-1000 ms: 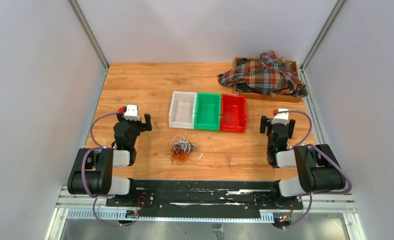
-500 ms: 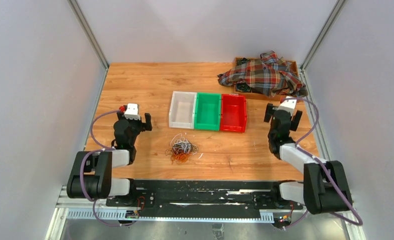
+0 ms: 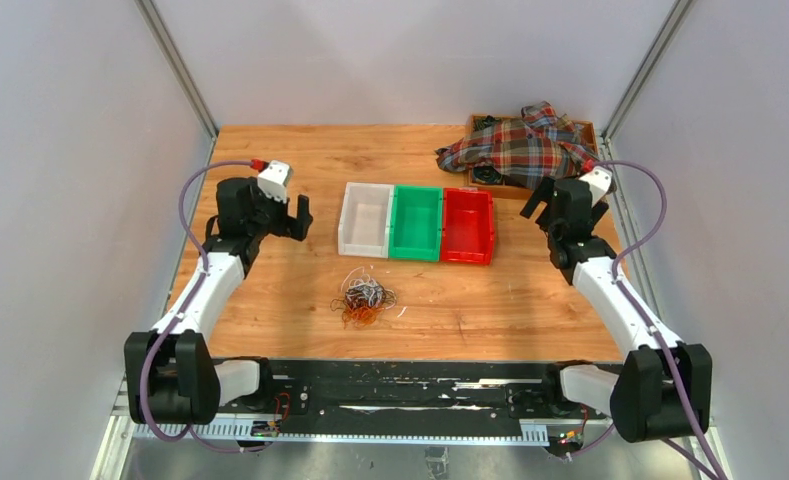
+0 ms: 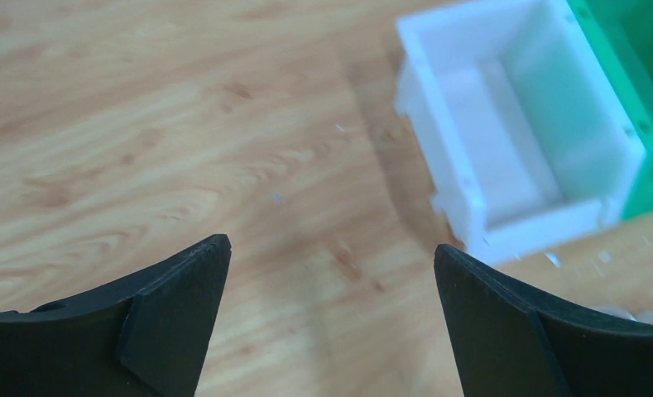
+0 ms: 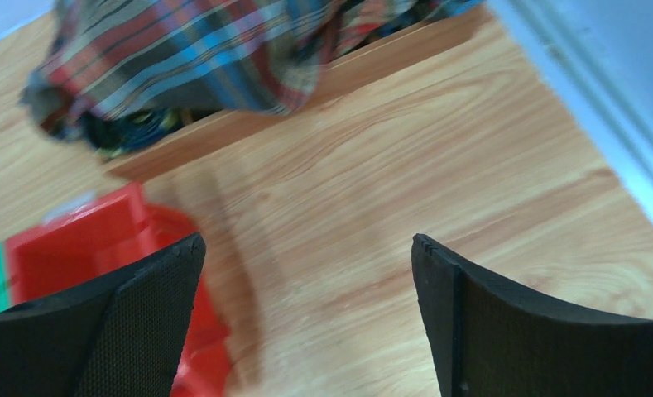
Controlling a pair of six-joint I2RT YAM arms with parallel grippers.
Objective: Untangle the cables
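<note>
The cables lie in one tangled clump of thin white, orange and black wires on the wooden table, in front of the bins. My left gripper is raised to the left of the white bin and is open and empty; in its wrist view it hangs over bare wood. My right gripper is raised to the right of the red bin, open and empty, over wood in its wrist view. Only the left wrist view shows a bit of the cables, at its lower right edge.
The white bin, a green bin and the red bin stand side by side mid-table. A wooden tray under a plaid cloth sits at the back right. Grey walls close both sides.
Both arms have lifted and reached away from their bases toward the bins. The left gripper rose beside the white bin, the right beside the red bin. The cables have not moved.
</note>
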